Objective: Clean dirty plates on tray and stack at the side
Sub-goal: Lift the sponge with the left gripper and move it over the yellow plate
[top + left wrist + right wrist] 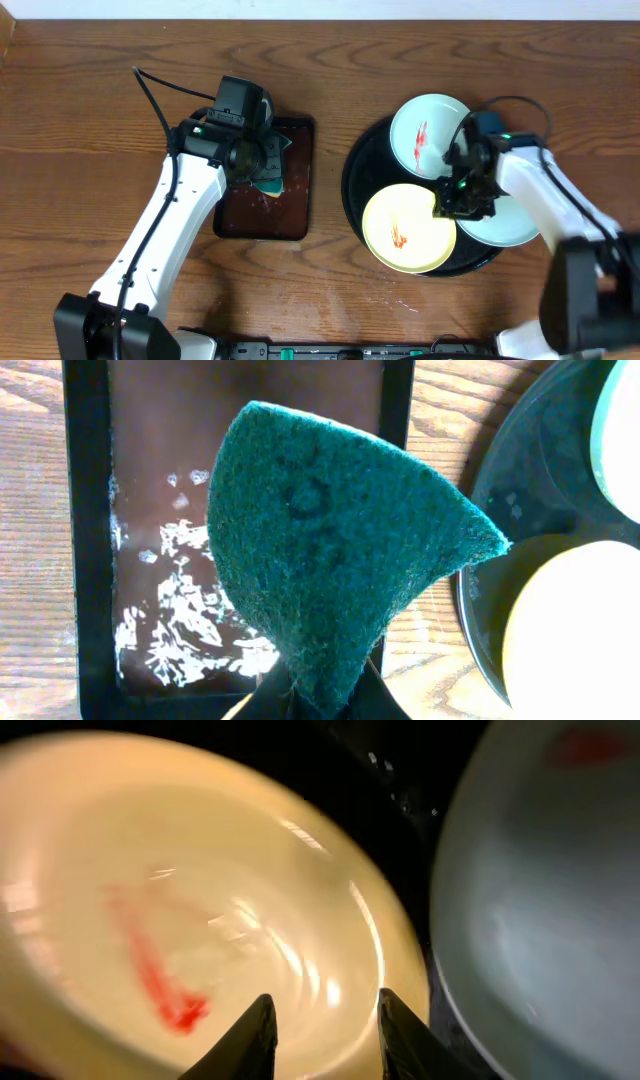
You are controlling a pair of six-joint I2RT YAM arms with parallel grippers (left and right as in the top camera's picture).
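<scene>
On a brown wood-grain tabletop (80,120), a large round glossy black tray (355,185) carries a sauce-smeared pale yellow plastic plate (405,228), a smeared white plate (425,135) and a pale mint plate (500,228). Above a dark-brown rectangular tray (290,215), the left gripper (255,160) clamps a teal sponge (330,550). The right gripper (325,1030), fingers apart, hangs over the yellow plate's rim.
</scene>
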